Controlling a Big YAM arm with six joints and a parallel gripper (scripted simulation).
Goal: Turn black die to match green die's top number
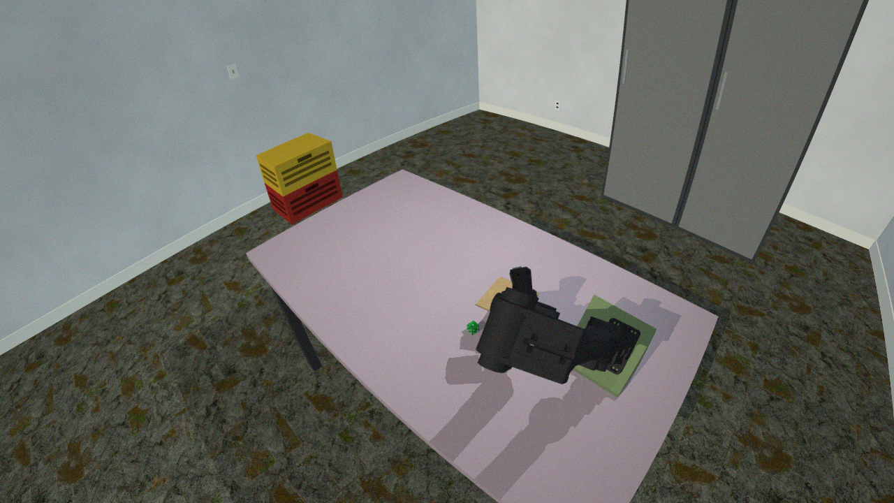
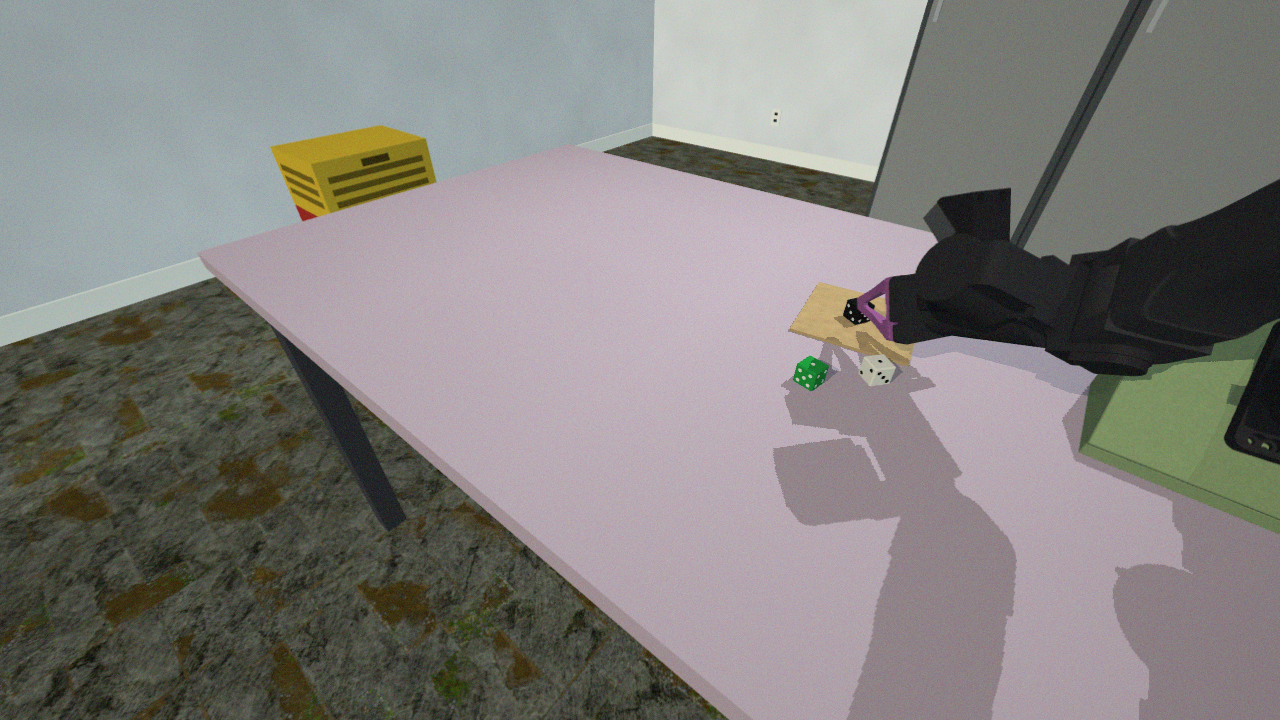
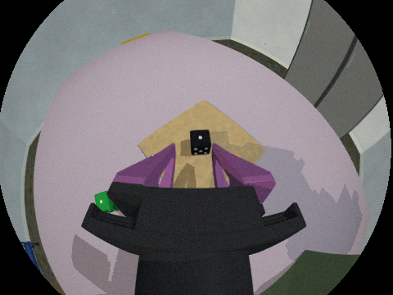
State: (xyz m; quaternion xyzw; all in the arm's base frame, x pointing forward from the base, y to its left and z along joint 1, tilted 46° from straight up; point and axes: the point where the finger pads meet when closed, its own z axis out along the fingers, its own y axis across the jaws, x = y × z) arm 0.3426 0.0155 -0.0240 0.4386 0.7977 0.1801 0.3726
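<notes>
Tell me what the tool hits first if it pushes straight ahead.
Probably the black die: it sits on the tan mat just beyond the open tool, centred between its purple fingers, though depth is unclear.

Top view high and far, exterior low beside table [image 2: 537, 295] (shared), wrist close

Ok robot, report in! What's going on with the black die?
Gripper open, holding nothing. Black die loose on the mat, ahead of the fingertips. Green die and white die off the mat, apart.

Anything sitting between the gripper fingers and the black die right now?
Nothing. In the wrist view the gripper stands open, drawn back from the black die; only bare mat and shadow lie between them.
</notes>
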